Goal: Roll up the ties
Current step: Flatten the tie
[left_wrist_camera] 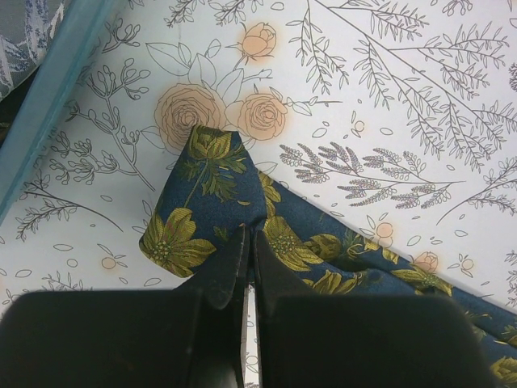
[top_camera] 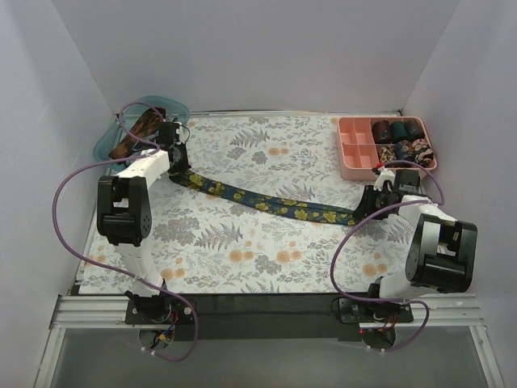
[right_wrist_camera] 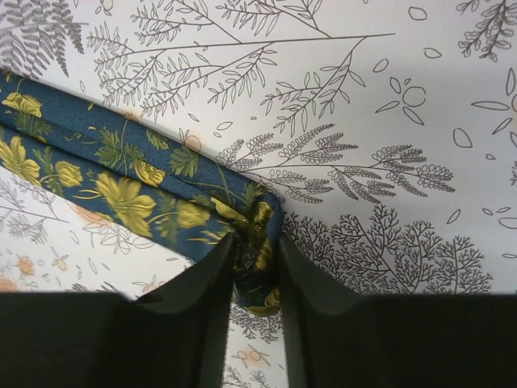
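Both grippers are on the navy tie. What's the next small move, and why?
Probably turn the right gripper to start coiling its end: both it and the left gripper pinch the tie, which lies stretched between them, unrolled.

The table [top_camera: 266,153] is covered by a white sheet printed with grey ferns and pale orange roses. 3 things are seen lying directly on it. A navy tie [top_camera: 266,202] with yellow flowers is stretched in a diagonal band from the far left to the near right. A pink compartment tray [top_camera: 359,172] is set in the far right corner, and a teal tray [top_camera: 103,145] in the far left corner.
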You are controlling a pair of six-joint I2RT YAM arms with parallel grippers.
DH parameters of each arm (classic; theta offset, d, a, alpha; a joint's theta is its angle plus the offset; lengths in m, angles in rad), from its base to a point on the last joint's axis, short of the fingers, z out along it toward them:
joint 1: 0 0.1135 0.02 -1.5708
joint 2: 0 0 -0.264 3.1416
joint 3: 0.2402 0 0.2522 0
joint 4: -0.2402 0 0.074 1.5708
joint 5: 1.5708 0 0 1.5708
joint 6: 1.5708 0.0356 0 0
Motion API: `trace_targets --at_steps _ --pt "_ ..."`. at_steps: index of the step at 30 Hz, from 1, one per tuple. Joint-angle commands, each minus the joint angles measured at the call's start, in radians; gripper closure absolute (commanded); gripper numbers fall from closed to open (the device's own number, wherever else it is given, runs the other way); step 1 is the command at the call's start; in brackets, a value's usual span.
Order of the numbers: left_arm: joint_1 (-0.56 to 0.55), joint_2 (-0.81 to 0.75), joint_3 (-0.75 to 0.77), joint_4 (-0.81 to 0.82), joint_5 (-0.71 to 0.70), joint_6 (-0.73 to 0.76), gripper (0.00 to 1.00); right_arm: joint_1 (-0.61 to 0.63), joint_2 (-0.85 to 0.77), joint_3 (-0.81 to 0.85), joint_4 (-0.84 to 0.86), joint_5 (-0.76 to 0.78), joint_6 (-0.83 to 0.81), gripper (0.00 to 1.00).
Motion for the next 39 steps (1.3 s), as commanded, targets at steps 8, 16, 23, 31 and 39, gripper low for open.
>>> trace_targets --at_steps 8,16,23,31,39 --pt "0.028 -0.029 0.035 -0.022 -0.005 0.006 1.00 -0.002 -0.048 0.102 -0.070 0.086 0.084 0.99" --pt "0.051 -0.086 -0.001 -0.011 0.036 -0.029 1.00 -0.024 0.011 0.259 -0.360 0.134 0.243 0.99" --pt "0.051 -0.091 -0.074 0.024 0.064 -0.054 0.97 -0.047 0.044 0.296 -0.448 0.117 0.295 0.99" --pt "0.051 -0.195 -0.155 0.095 0.039 -0.012 0.45 -0.048 0.032 0.302 -0.471 0.253 0.270 0.99" --pt "0.048 -0.134 -0.145 0.102 0.016 -0.014 0.44 -0.050 0.031 0.300 -0.471 0.293 0.263 0.99"
